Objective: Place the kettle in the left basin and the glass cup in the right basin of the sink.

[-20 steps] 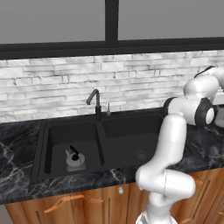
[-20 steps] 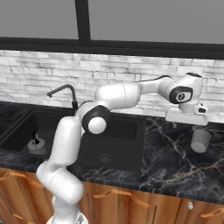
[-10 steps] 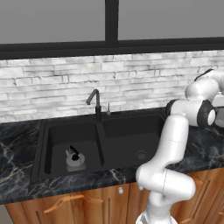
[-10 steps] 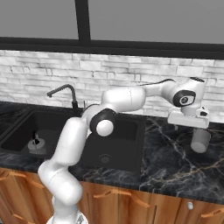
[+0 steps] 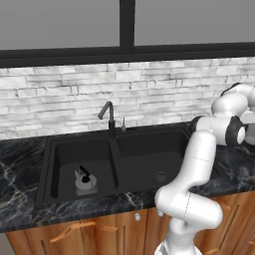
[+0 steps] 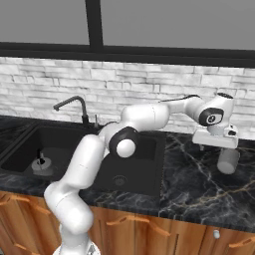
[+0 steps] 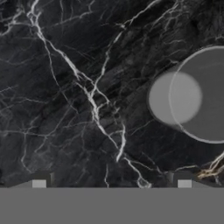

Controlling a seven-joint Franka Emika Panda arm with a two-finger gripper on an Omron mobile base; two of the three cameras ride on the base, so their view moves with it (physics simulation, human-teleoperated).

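Jaws above the glass cup, kettle already in the sink

The gripper point(image 6: 215, 148) hangs with jaws wide over the surface's right end, just beside the glass cup point(image 6: 228, 160), likely lining up a grasp. The kettle point(image 5: 85, 180) sits in the left basin point(image 5: 64, 157); 1 item remains.

The left base view looks forward and down from behind the arm, with the sink point(image 5: 114, 162) at centre frame and the arm rising at lower right. The right base view faces the same sink point(image 6: 74, 154) from the other side, placing it at left. Both share the faucet and brick wall. The hand view looks closely straight down on the tabletop point(image 7: 65, 109), the glass cup point(image 7: 192, 96) at its right edge.
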